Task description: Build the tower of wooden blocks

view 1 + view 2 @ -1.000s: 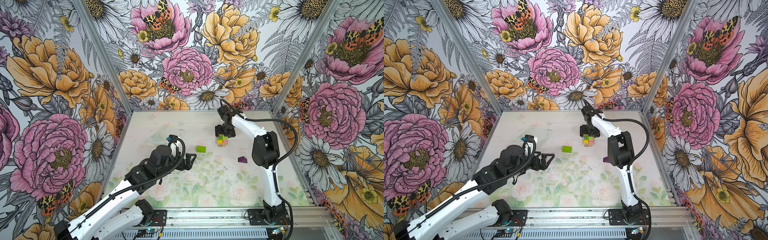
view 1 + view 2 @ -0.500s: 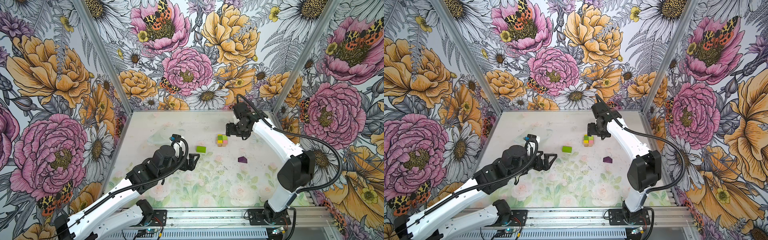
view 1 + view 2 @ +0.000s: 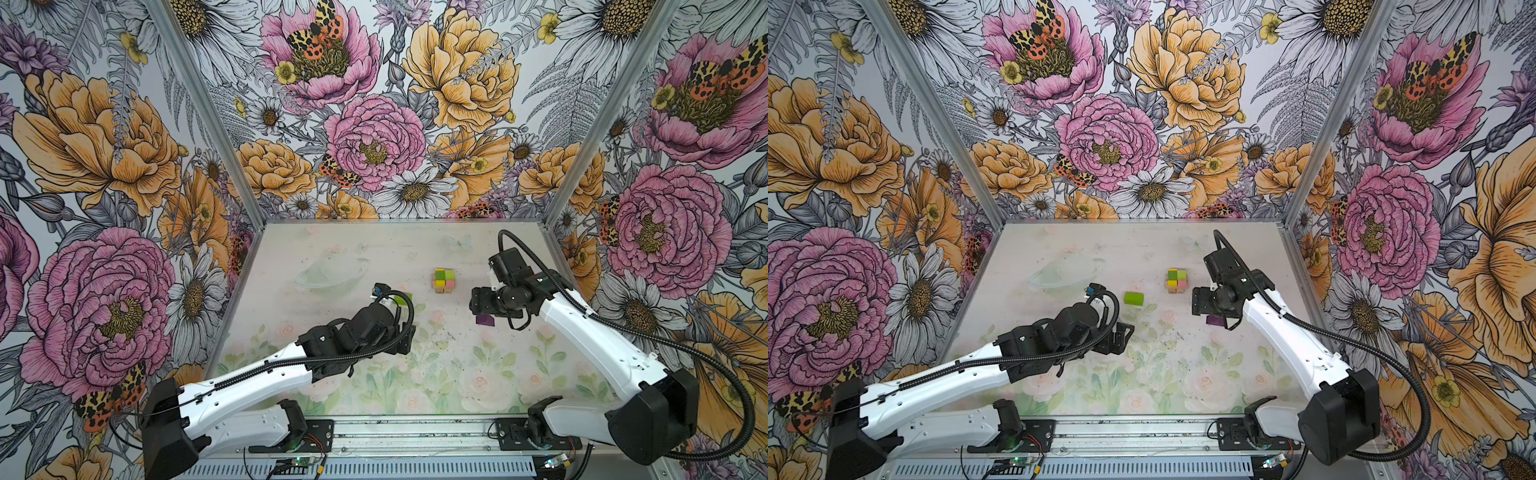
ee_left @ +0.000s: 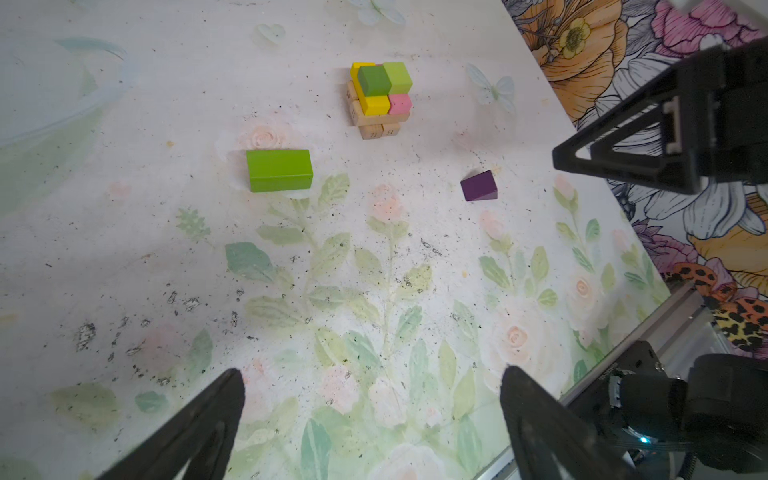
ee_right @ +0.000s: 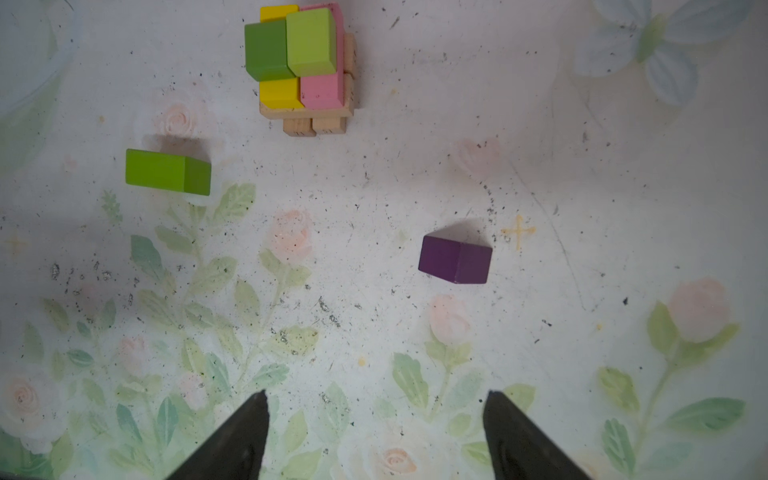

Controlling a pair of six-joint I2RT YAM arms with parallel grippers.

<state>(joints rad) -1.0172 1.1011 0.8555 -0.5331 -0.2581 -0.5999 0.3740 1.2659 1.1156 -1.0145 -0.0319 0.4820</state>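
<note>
While both arms are hovering above the table (image 3: 316, 249), the wood block tower (image 3: 444, 280) is standing ahead of both sets of jaws, well apart from each and touched by neither. On the left gripper (image 4: 372, 382) the jaws are standing wide and holding nothing. On the right gripper (image 5: 376, 399) they are likewise standing wide and empty.

Tower, bottom up: the lowest tan oblongs (image 5: 298, 126) are showing their end faces to the right jaws, and a crosswise tan layer is lying over them. Above that, the yellow oblong (image 5: 279, 93) and pink oblong (image 5: 322, 91) are lying side by side, long axes pointing away from those jaws. Two green cubes (image 5: 266, 50) are sitting on top of that pair, touching each other.

The lime brick (image 4: 279, 170) is lying flat ahead of the left jaws, its long axis running across their gap. The purple peaked piece (image 5: 455, 259) is lying near the right jaws, ahead of one finger, and the edge between its two visible faces is pointing roughly away from them.

Bare table is surrounding the tower, the brick and the purple piece, which are lying well apart from one another. In the left wrist view the table's railed edge is appearing beside one left finger.
</note>
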